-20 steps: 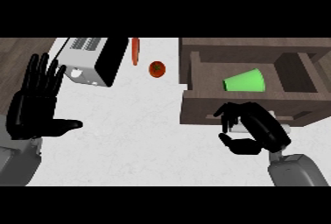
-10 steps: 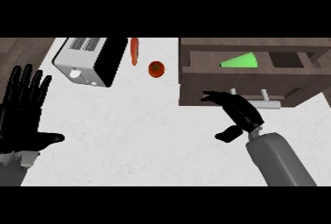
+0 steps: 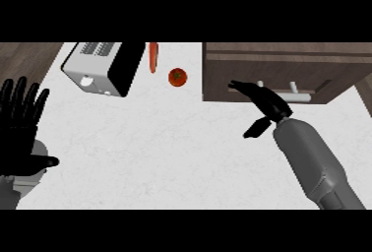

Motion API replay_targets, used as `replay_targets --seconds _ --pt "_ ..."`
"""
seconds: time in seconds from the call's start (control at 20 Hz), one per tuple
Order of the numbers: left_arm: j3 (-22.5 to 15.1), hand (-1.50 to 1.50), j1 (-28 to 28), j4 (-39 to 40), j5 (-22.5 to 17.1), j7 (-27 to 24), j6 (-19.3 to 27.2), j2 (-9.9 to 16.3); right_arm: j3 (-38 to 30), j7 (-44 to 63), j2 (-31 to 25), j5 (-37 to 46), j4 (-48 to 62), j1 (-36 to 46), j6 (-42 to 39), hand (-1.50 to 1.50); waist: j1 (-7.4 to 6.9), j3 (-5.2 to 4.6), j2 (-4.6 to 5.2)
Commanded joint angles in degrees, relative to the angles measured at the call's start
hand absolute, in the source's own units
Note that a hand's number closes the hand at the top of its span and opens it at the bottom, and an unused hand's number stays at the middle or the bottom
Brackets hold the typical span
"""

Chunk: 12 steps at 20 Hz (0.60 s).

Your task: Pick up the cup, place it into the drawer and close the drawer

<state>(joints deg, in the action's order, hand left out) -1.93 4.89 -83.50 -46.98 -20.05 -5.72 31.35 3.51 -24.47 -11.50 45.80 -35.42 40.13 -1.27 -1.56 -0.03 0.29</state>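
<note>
White counter: drawer (image 3: 276, 74) now shut (cup hidden), right robot hand (image 3: 263, 101) outstretched against it.

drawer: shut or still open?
Shut. Drawer front sits flush, no interior or cup visible; right hand, fingers straight, is at the front by the handle.

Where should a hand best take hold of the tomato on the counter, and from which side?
Grip the tomato across its round middle, coming from above. It sits alone on the white counter, with the carrot apart on its left, so both flanks are free.
</note>
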Motion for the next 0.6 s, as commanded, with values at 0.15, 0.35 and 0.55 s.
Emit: replay_targets --seconds 0.15,0.35,0.55 --pt "-0.12 -1.5 1.17 -0.07 0.38 0.69 -1.06 -2.43 -5.0 -5.46 -3.87 -0.53 17.09 12.03 -0.53 -1.5 -1.44 0.16 0.91" --pt "-0.63 -1.5 1.73 1.1 2.21 0.03 -1.67 -2.75 -6.21 -7.75 -6.5 -0.5 21.34 14.46 -0.85 -1.5 -2.16 0.19 1.31" --pt "0.19 -1.5 1.07 0.59 2.82 -0.13 -1.9 -1.9 -7.2 -8.78 -8.31 -0.85 23.98 16.12 -1.56 -1.5 -3.19 0.23 1.47"
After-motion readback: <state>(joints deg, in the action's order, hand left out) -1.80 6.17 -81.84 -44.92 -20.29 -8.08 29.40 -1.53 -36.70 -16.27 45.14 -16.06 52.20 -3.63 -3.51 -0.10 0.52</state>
